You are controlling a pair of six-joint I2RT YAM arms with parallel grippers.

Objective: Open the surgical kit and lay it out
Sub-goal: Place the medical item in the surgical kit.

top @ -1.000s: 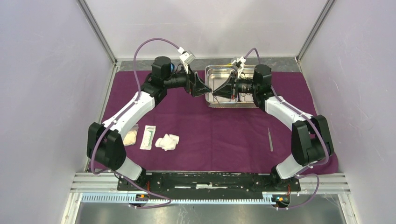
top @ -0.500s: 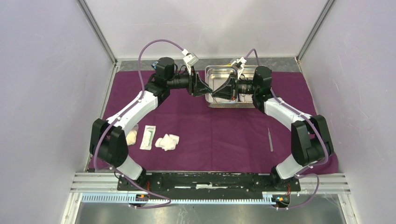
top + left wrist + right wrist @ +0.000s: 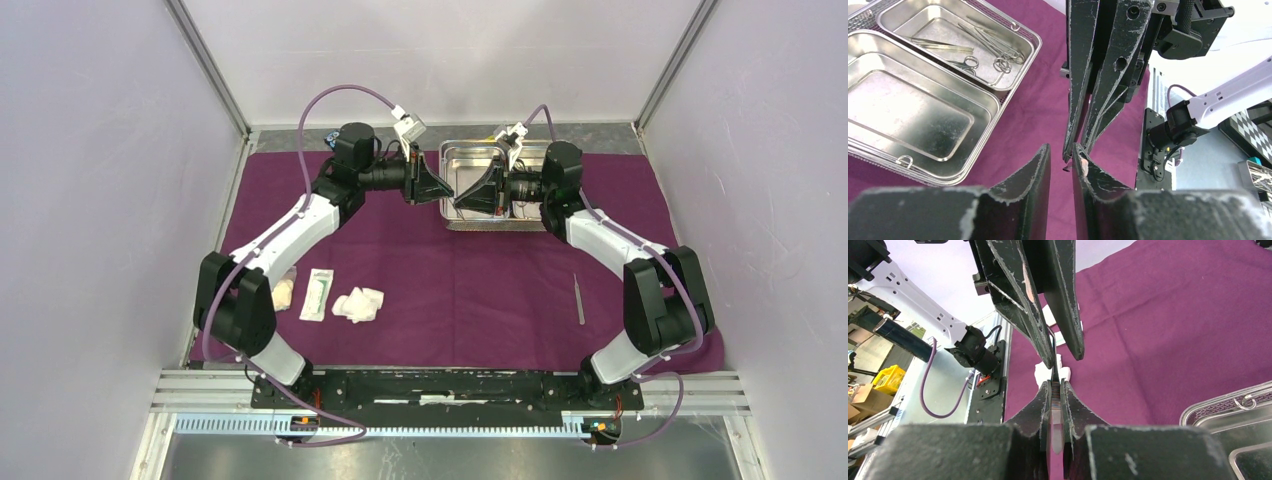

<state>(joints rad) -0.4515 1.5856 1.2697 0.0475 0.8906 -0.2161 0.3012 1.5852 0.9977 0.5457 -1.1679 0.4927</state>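
The dark-purple cloth wrap [image 3: 480, 290] lies spread flat. At its back stands the steel tray [image 3: 470, 143], with clamps [image 3: 993, 47] and tweezers [image 3: 943, 46] in the far compartment. My right gripper [image 3: 1057, 384] is shut on a slim ridged steel instrument [image 3: 1053, 400], holding it above the cloth by the tray's left edge. My left gripper [image 3: 1060, 147] faces it tip to tip. Its jaws are narrowly apart, with the instrument's thin tip between them. Gauze wads [image 3: 358, 304] and a flat white packet [image 3: 316, 294] lie at the front left.
One steel instrument [image 3: 579, 299] lies on the cloth at the right, near the right arm's elbow. Another pale wad [image 3: 283, 291] sits beside the left arm's base. Purple walls close in the left and right sides.
My left gripper has stayed close to the right gripper's tips, and its jaws have narrowed a great deal. The right gripper has held still.
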